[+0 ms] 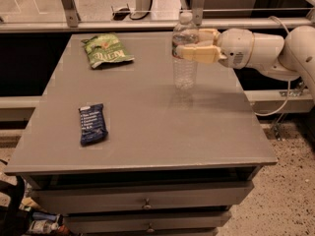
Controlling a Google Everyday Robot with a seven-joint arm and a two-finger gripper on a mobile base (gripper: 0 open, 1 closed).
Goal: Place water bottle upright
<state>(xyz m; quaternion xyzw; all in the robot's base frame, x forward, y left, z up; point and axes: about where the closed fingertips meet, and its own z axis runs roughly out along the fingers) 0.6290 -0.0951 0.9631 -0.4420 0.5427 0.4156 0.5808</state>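
The cream two-finger pincer (189,43) reaches in from the right over the far right of the grey worktop (147,146). It grasps the shoulder of the small clear ribbed plastic water bottle (184,70), which stands upright. A green snack bag (105,50) lies far left and a dark blue wrapped bar (92,124) near left.

No lettering readable on bar (92,124) or water bottle (185,73); tool (190,44) clasps it.

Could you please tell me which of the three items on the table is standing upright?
The water bottle, gripped at its shoulder by the tool at the far right of the table; the green snack bag and blue bar lie flat.
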